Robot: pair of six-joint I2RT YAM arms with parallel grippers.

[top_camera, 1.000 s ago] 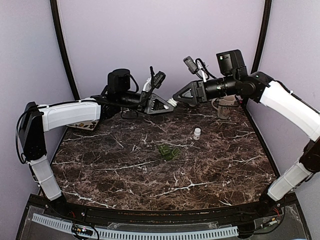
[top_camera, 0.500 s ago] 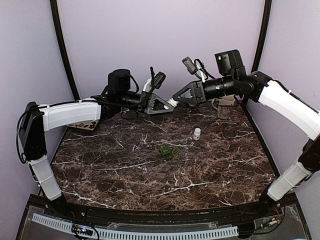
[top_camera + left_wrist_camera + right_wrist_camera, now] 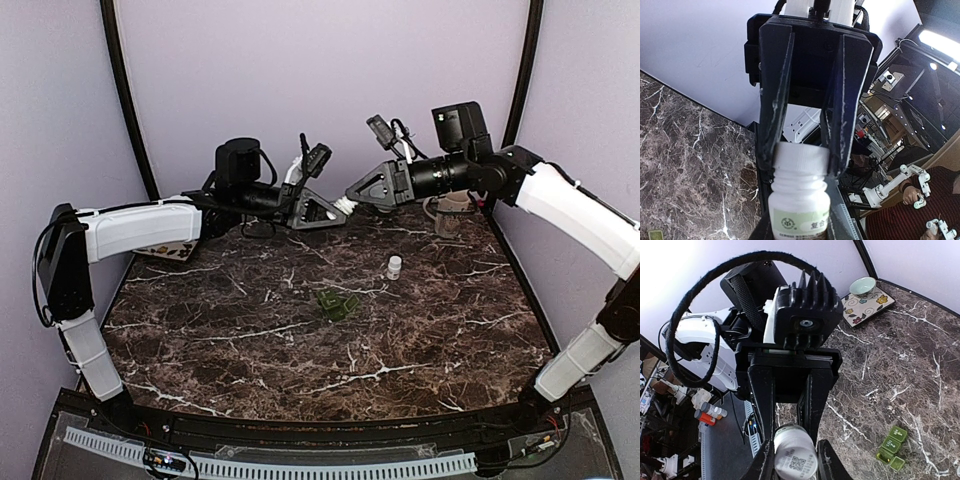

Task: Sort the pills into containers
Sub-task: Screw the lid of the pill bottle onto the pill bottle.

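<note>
White plastic pill bottle (image 3: pixel 800 200), green-printed label, is held in the air between both arms, above the far edge of the table, horizontal in the top view. Its white cap (image 3: pixel 801 156) points toward the left arm.

Left gripper (image 3: pixel 336 209): fingers closed on the cap; they show in the left wrist view, one on each side of the cap.

Right gripper (image 3: pixel 353 197): fingers narrowed onto the base end, one pad on each side, both touching. The right wrist view shows the round white end with a printed code square seated between its own fingers.

The two grippers face each other nose to nose, nearly touching.

Green plastic pill organiser (image 3: pixel 337 304), several small square compartments: lying on the table near the centre, well below the bottle. Lid state cannot be told.

Small white cylindrical container (image 3: pixel 394 266): upright, right of the organiser, apart from it.

Beige ceramic mug (image 3: pixel 452 212): far right corner, partly behind the right arm.

Square flower-patterned plate (image 3: pixel 875 302): far left corner, with a pale green bowl (image 3: pixel 862 286) on it.

Dark brown marble table with white veins (image 3: pixel 250 350) carries it all
</note>
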